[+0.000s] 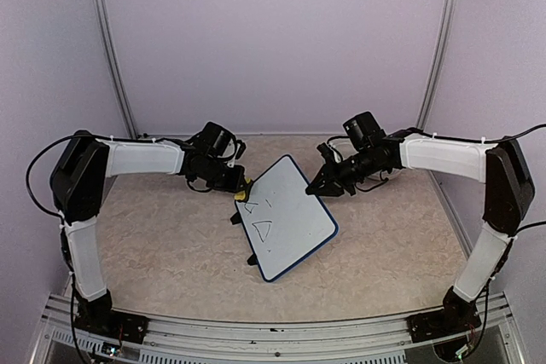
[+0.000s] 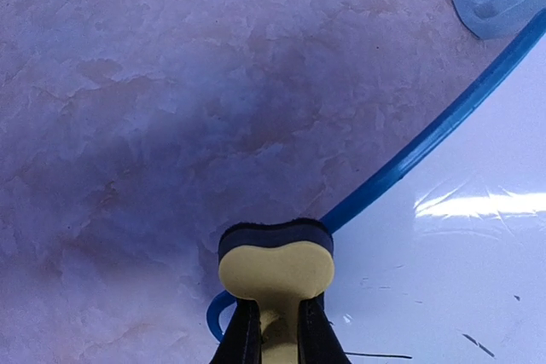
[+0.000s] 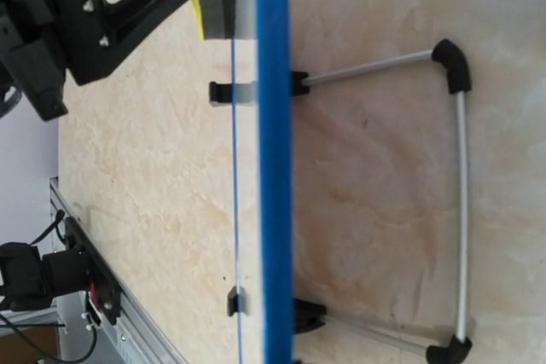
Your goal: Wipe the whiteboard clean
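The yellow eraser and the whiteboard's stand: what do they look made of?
The yellow eraser: probably soft foam, matte, with a dark felt-like face; it bulges where it is pinched. The stand of the whiteboard: likely metal rod, going by its silvery sheen, with black caps, rubber or plastic, at the bends.

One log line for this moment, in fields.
left gripper: shut on eraser, whiteboard corner | right gripper: shut, whiteboard edge | marks: present

Left arm (image 1: 141,158) & right arm (image 1: 444,156) — white link covers, black joints, black wrist cams; thin black cables looping by elbows.
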Controlling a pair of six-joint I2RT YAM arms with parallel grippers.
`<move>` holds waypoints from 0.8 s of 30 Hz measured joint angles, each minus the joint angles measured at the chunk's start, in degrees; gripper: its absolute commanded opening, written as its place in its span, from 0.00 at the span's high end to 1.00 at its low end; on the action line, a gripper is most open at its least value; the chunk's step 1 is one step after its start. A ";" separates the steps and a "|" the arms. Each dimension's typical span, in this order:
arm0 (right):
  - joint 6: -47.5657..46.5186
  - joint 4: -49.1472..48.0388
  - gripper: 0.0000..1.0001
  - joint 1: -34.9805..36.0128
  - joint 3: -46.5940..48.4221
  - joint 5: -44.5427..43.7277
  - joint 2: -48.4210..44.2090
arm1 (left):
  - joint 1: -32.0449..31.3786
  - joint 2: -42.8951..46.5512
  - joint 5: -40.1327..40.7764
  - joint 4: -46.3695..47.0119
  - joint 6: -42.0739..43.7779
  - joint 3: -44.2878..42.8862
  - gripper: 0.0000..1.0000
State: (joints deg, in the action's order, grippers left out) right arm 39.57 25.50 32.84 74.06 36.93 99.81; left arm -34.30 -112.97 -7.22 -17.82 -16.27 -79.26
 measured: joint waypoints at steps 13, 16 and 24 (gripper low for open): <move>-0.33 1.40 1.00 0.00 0.76 0.04 0.48 | -10.49 2.01 0.92 -2.16 -1.22 -4.37 1.00; -0.48 1.53 1.00 0.00 0.81 -0.07 0.48 | -12.22 2.54 0.50 -1.81 -2.10 -4.50 1.00; -0.52 1.55 1.00 0.02 0.90 -0.13 0.50 | -10.21 8.09 -0.46 4.79 -8.22 9.03 1.00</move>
State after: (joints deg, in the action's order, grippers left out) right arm 39.05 27.05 32.86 74.96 36.80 100.31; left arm -44.51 -104.88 -7.68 -13.04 -24.49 -70.24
